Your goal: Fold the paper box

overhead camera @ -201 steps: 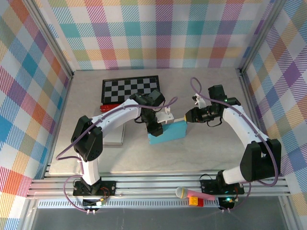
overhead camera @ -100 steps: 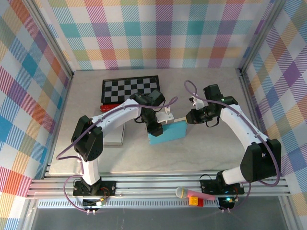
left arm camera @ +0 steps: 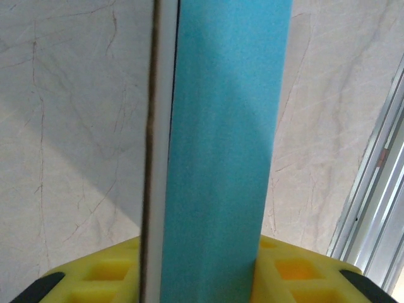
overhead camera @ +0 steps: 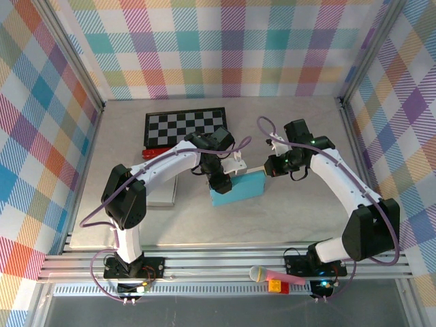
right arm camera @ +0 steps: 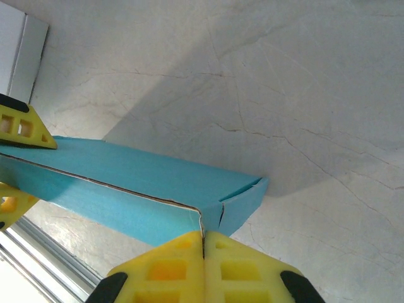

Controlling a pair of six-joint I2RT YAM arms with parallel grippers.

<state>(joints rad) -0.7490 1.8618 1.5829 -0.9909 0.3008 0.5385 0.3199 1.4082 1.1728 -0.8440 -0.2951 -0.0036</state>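
The blue paper box (overhead camera: 238,188) lies mid-table, upright and long. My left gripper (overhead camera: 221,181) is part open at its left end; in the left wrist view the box (left arm camera: 221,158) runs up from between the yellow fingers (left arm camera: 293,271), a white inner edge along its left side. My right gripper (overhead camera: 268,168) sits at the box's right end. In the right wrist view its yellow fingertips (right arm camera: 203,255) are pressed together, and the thin edge of the box's corner flap (right arm camera: 237,205) runs down into their seam. The left gripper's fingers (right arm camera: 22,129) show at the box's far end.
A black-and-white chessboard (overhead camera: 185,126) lies at the back left, with a red item (overhead camera: 152,151) at its near edge. A flat white pad (overhead camera: 162,195) lies left of the box. A microphone (overhead camera: 270,274) rests on the front rail. That aluminium rail (left arm camera: 372,208) runs along the table's front edge.
My right gripper has turned a little at the box's right end and closed its fingers on the corner flap. The left gripper and the box have stayed put.
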